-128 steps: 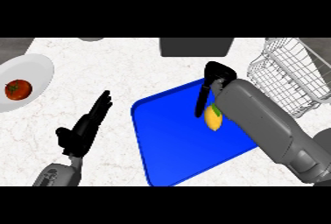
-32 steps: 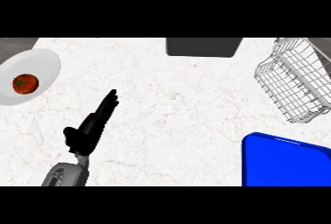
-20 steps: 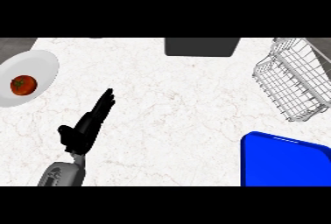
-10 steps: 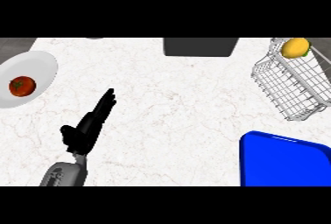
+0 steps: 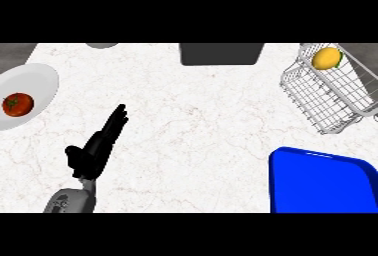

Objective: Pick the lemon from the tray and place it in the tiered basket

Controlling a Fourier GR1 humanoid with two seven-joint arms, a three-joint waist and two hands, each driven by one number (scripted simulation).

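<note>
head view. the lemon (image 5: 327, 58) is lying in the far end of the tiered basket (image 5: 319, 96) at the far right, well apart from the blue tray (image 5: 325, 182). the tray is sitting at the near right corner, its right and near sides running out of view. the left hand (image 5: 94, 150) is resting at the near left, fingers straight and close together, holding nothing, pointing far and slightly right. a white plate (image 5: 33, 80) bearing a tomato (image 5: 17, 104) is crossing the left edge. a dark grey block (image 5: 221, 53) is sitting at the far edge, centre. bare marbled counter (image 5: 199, 130) is lying open between hand, basket and tray.
</note>
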